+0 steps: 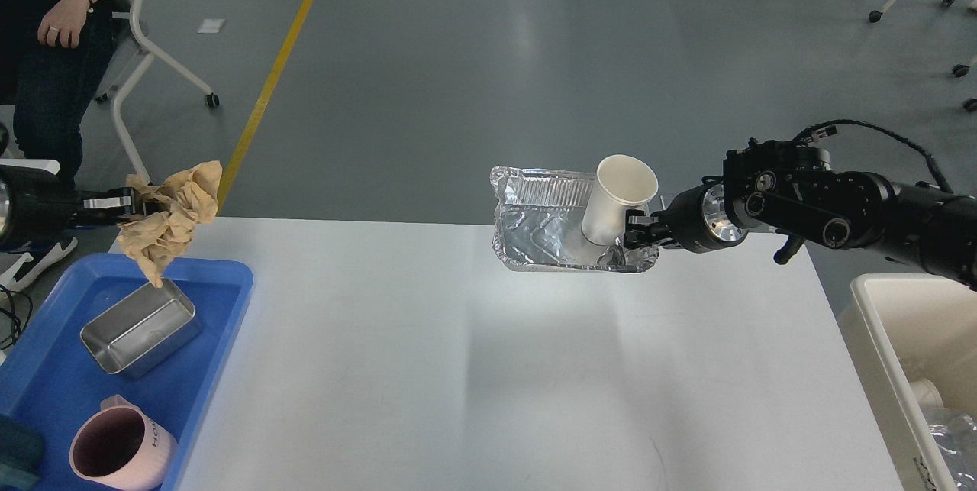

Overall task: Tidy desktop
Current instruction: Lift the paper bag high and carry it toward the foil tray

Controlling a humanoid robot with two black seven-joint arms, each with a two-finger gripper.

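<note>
The right tool (637, 235) pinches the rim of a foil tray (546, 224) with a white paper cup (617, 205) standing in it, lifted over the counter's far edge. To finish well, carry it level toward the white bin (878, 323) off the right edge, so the cup stays put. The left tool (131, 205) pinches crumpled brown paper (172, 216) above the blue tray (221, 285) at the left edge. The counter (488, 369) is white, smooth and glossy, with rounded corners.
</note>
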